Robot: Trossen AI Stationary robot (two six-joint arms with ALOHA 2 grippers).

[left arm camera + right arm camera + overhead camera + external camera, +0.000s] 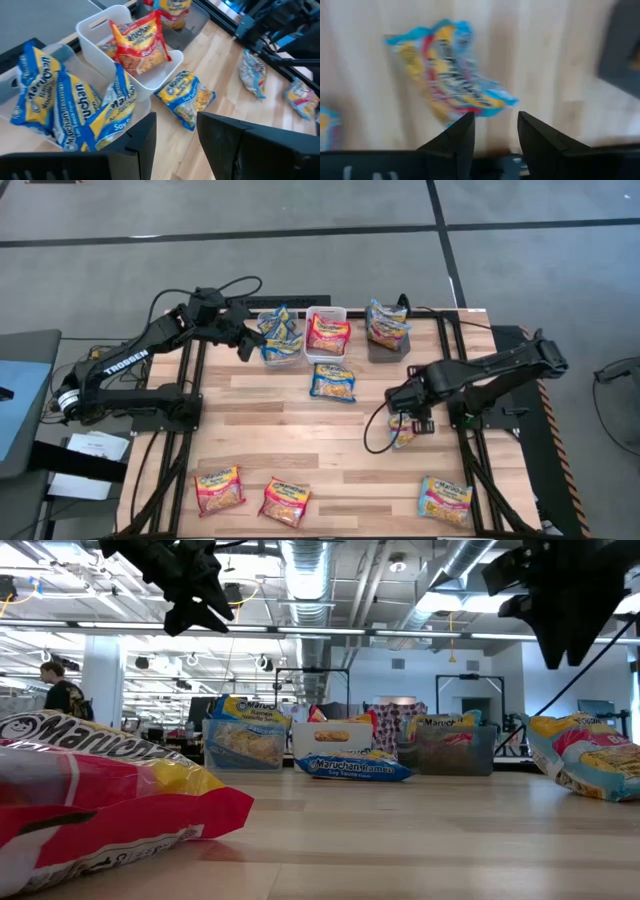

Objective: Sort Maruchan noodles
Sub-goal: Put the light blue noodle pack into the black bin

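The Maruchan noodles are crinkly yellow packets. Blue-trimmed ones fill the clear bin, red ones the white bin, and light-blue ones the dark grey bin. One blue packet lies flat on the table before the bins. My left gripper hangs open, raised beside the clear bin, its fingers with nothing between them. My right gripper points down, open, above a light-blue and red trimmed packet that lies on the wood.
Three more packets lie near the table's front edge: two red-trimmed at the left and one at the right. Bare wood spreads across the table's middle. Black frame rails run along both side edges.
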